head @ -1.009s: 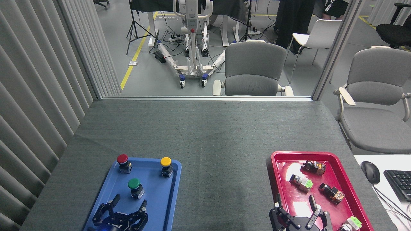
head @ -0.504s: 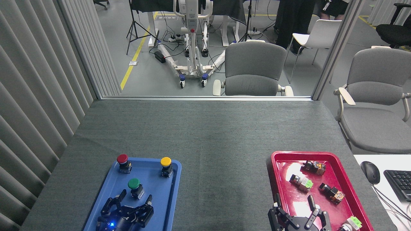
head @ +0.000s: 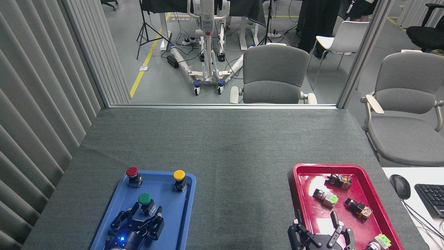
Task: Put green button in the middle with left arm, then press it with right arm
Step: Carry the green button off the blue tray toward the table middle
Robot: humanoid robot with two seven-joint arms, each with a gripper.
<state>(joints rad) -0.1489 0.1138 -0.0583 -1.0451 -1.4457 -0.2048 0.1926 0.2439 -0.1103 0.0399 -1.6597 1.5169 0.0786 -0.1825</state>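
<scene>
Inside the blue tray (head: 187,194), spread left jaws (head: 145,211) flank the green button (head: 145,199).

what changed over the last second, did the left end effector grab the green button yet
Not yet. The left end effector moved forward over the blue tray toward the green button; its open fingers now reach both sides of the button's base, without closing on it. The right end effector shifted only slightly over the red tray, open. The green, red and yellow buttons stayed put.
</scene>
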